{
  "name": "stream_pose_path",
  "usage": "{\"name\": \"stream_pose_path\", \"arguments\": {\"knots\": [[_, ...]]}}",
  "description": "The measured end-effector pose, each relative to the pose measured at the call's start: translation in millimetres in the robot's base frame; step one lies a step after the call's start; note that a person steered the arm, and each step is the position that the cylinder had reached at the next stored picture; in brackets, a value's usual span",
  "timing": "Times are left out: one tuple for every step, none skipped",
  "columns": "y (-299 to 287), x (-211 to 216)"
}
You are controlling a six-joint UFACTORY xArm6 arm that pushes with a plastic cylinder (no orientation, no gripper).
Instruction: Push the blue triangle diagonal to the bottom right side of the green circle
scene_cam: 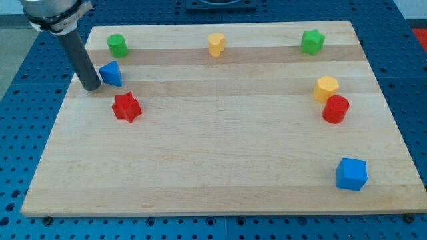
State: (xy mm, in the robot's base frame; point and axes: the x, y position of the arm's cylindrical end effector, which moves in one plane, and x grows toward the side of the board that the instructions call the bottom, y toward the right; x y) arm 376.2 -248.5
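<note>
Camera view: wooden board (220,167) on blue pegboard table (20,80).

One cam only, high, front of my worktop (220,153), tilted down, mid range. Whole board in frame, far edge at view's top.

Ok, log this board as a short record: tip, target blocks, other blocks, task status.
tip: my tip sits at the view's left of the blue triangle, right against it or nearly so
blue triangle: just below the green circle, slightly to its left
red star: below the triangle
top edge: yellow block, green star
view's right: yellow hexagon touching red cylinder; blue cube lower
status: triangle not yet at the circle's bottom right
</note>
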Motion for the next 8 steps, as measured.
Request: {"name": "stream_pose_path", "arguments": {"knots": [[12.7,0.0],[14.9,-0.5],[0.9,-3.5],[-2.5,-24.4],[-12.5,-31.2],[-17.3,-33.3],[2.3,-33.5],[49.7,-27.9]]}}
